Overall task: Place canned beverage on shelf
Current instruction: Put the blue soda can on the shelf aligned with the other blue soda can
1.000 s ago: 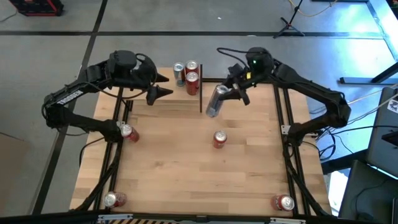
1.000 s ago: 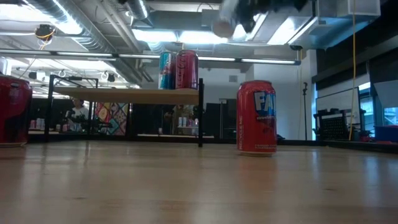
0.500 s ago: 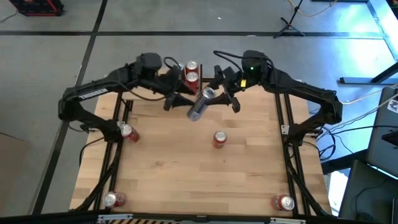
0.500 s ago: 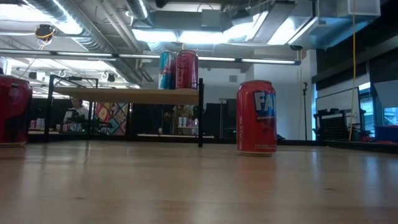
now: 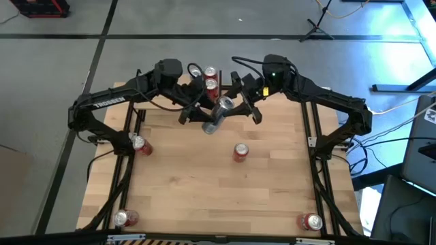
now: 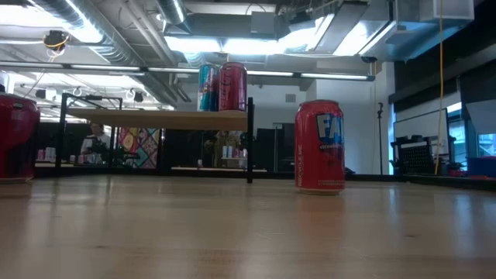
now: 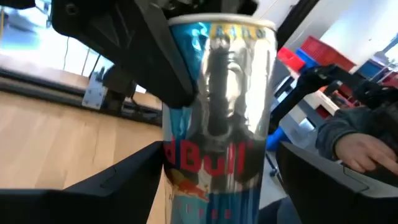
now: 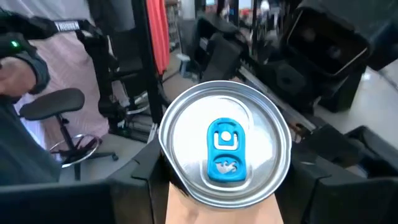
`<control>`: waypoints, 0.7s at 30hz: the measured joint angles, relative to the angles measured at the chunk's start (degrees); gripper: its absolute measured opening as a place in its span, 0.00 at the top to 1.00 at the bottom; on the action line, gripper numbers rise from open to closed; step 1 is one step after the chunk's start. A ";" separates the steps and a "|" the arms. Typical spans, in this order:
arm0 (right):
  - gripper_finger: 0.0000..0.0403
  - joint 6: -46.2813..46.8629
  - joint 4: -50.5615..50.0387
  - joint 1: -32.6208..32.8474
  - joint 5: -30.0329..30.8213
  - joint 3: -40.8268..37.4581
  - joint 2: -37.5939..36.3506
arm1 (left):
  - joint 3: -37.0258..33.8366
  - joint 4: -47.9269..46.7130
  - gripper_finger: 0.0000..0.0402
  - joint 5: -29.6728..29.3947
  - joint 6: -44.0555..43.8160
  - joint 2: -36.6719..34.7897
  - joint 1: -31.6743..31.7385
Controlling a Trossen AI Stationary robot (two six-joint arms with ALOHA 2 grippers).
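Observation:
A silver-and-blue can [image 5: 216, 116] hangs tilted in the air in front of the shelf [image 6: 159, 118]. The shelf stands at the table's far middle and bears a blue can [image 6: 208, 87] and two red cans [image 6: 233, 85]. My right gripper [image 5: 236, 105] is shut on the silver-and-blue can's upper end. My left gripper [image 5: 195, 113] is open; its fingers stand close on either side of the can's lower body [image 7: 214, 162]. I cannot tell whether they touch it. Both grippers are above the low view. My right gripper pinches the can just below its top rim [image 8: 180, 180] between its two fingers [image 8: 140, 171], one on each side. The fingers come from the table's right side and lie across the can. The can is lifted clear and tilted, its tab end [image 8: 224, 146] toward the right wrist.
A red can [image 5: 240, 152] stands upright mid-table, below the held can. More red cans stand at the left edge [image 5: 138, 143] and at the near corners [image 5: 125, 218] [image 5: 311, 221]. A person's hand [image 7: 367, 146] shows beyond the table.
My right gripper has carried the can toward the table's left and slightly nearer, still tilted and clear of the table. My left gripper has gone toward the table's right, up to the can, and now has its fingers around the can's lower body.

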 joint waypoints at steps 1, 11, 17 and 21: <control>0.52 0.00 1.04 0.02 0.00 0.00 0.00 | 0.04 0.19 0.24 -0.22 -0.02 -0.17 0.00; 0.52 -1.05 6.13 0.33 0.19 0.07 2.03 | 0.00 -0.01 0.25 4.60 -0.42 2.09 -1.49; 0.47 -1.08 5.67 0.39 0.62 0.04 2.82 | 0.00 -1.19 0.40 1.66 0.28 2.06 -1.40; 0.28 -1.14 5.33 0.39 2.82 0.00 2.71 | 0.00 -2.53 0.52 -0.54 0.61 0.94 -0.96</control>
